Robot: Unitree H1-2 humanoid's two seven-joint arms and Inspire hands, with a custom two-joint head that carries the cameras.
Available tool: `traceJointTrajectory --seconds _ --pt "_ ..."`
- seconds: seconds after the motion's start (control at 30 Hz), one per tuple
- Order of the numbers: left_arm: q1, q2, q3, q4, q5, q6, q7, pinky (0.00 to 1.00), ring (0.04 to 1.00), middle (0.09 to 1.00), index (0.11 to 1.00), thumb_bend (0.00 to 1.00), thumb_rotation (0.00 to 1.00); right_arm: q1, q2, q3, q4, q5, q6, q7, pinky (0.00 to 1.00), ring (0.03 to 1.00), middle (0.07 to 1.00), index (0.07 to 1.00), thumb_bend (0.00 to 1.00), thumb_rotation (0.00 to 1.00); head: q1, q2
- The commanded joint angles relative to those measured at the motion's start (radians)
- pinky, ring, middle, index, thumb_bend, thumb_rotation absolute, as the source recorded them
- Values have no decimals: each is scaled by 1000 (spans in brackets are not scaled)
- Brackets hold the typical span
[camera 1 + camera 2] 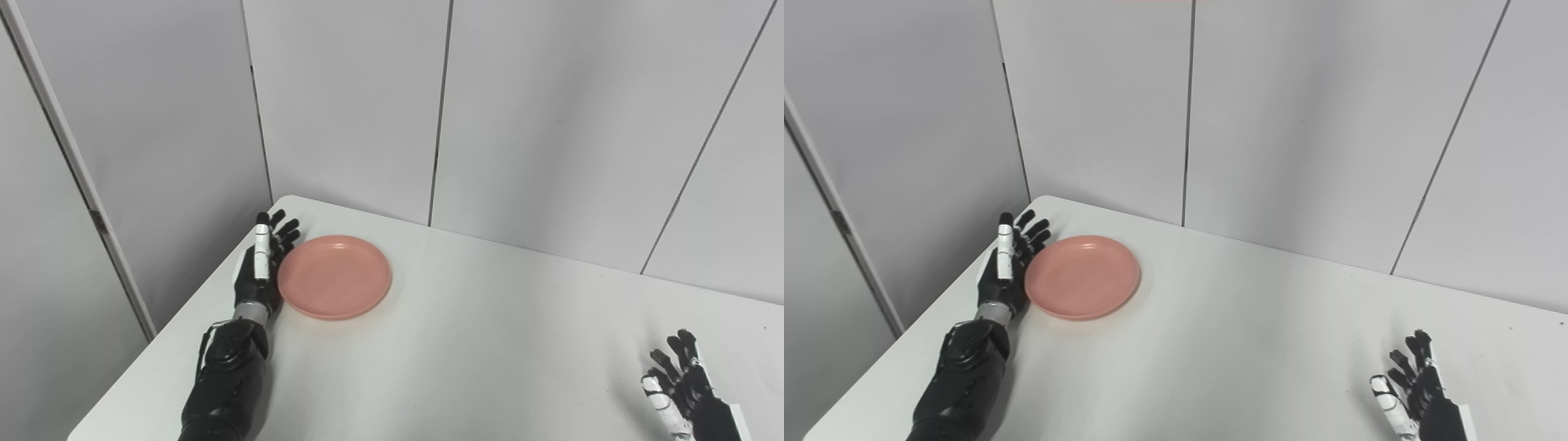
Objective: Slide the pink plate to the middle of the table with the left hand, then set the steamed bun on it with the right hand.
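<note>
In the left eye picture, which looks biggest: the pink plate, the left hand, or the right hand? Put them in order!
1. pink plate, clearly biggest.
2. left hand and right hand: unsure. The right one is cut off by the picture's edge and nearer the camera.

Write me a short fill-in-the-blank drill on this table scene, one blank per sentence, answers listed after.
1. The plate on the table is ____ in colour.
2. The hand flat beside the plate's rim, fingers stretched out, is the ____ hand.
3. The right hand holds ____.
4. The plate has ____ lying on it.

Missing words: pink; left; nothing; nothing
</note>
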Motion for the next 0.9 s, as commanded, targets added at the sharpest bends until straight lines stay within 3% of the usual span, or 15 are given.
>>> traceJointTrajectory --seconds 0.0,0.5,0.87 --pt "-9 -8 -24 -14 21 -5 -27 939 893 868 886 793 1000 8 3 -3 -11 6 -19 -6 886 911 971 1000 366 638 0 0" --pt "11 -78 -96 -94 69 6 -36 992 912 886 905 768 1000 9 6 0 -34 -3 3 -8 902 918 974 1000 348 629 -6 -1" --pt "45 -148 -147 -180 117 77 -19 956 937 919 941 753 1000 14 9 2 -55 12 32 3 913 919 974 1000 331 594 -29 10"
